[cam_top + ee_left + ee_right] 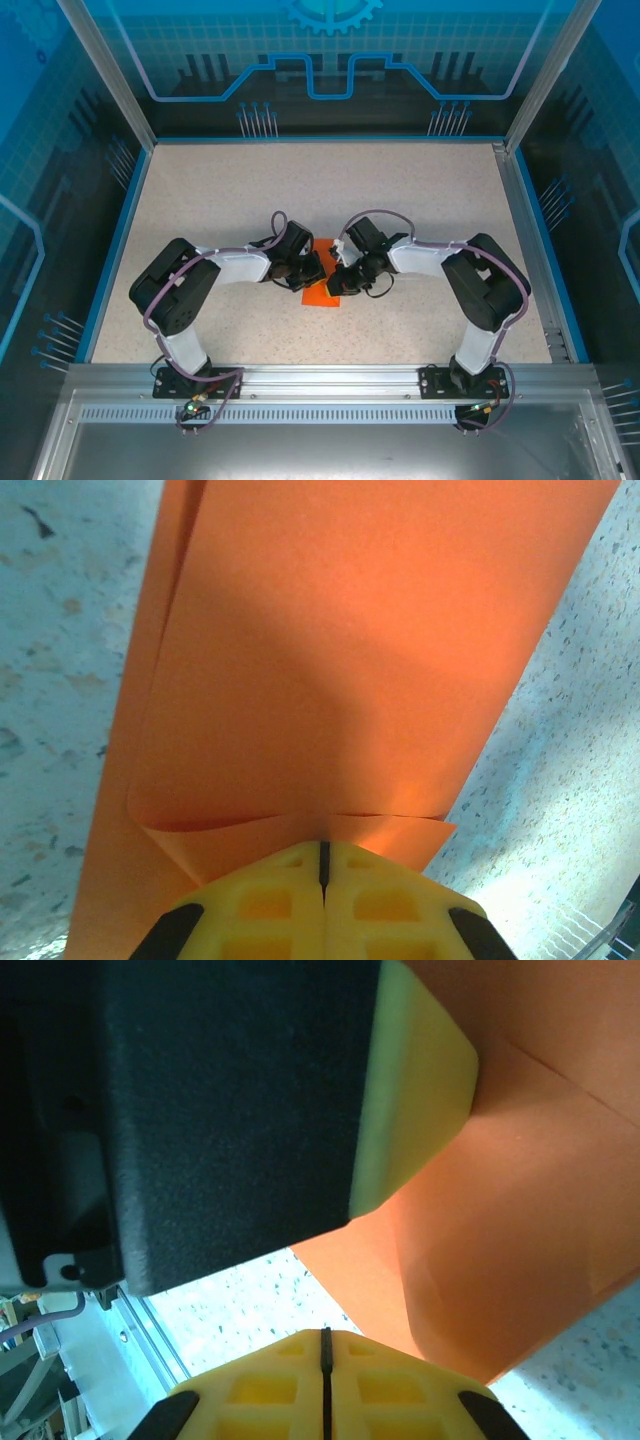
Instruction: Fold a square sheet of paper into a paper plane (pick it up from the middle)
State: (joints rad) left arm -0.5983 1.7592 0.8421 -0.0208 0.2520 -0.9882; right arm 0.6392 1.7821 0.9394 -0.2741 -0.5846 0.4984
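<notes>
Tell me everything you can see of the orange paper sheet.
The square sheet of paper is thin, plain, bright orange and folded over itself, one layer curling above a lower flap. It lies on the speckled table, near its middle. The shut left claw meets its folded edge; whether it pinches it is unclear.

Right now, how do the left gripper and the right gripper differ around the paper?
The left gripper reaches the paper from its left, the right gripper from its right. The paper's folded edge meets the left gripper's fingers; the right gripper's fingers face a corner and table. Both are shut.
</notes>
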